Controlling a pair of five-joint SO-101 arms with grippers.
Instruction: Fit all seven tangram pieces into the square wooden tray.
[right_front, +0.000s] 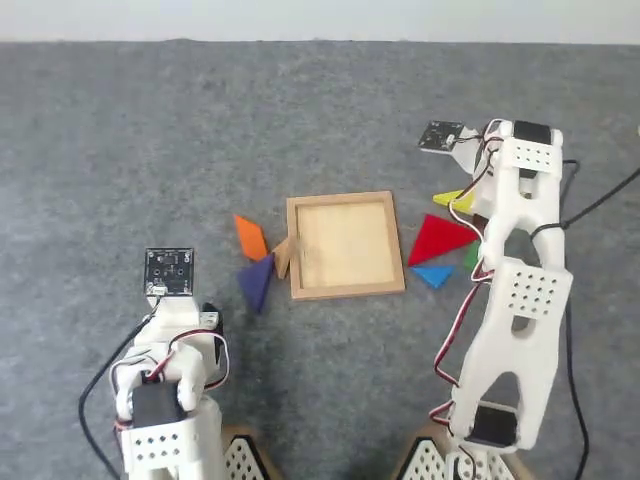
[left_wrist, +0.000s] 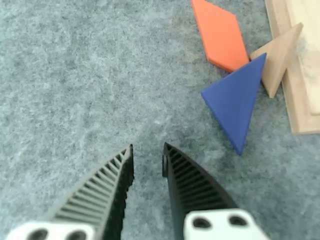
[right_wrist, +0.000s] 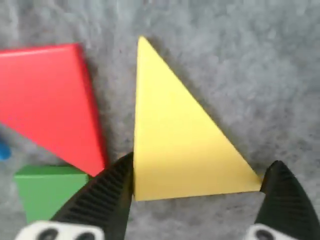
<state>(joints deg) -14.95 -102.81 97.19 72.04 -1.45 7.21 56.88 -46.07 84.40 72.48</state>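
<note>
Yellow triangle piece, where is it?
In the high view, the yellow triangle lies right of the square wooden tray, beside the red triangle, at the right gripper.

Red triangle, yellow triangle, grey mat

High view looks down over the table; wrist views sit close (left shares the tray).

Square wooden tray lies flat, tan triangle touching its rim (blue triangle beside).
</note>
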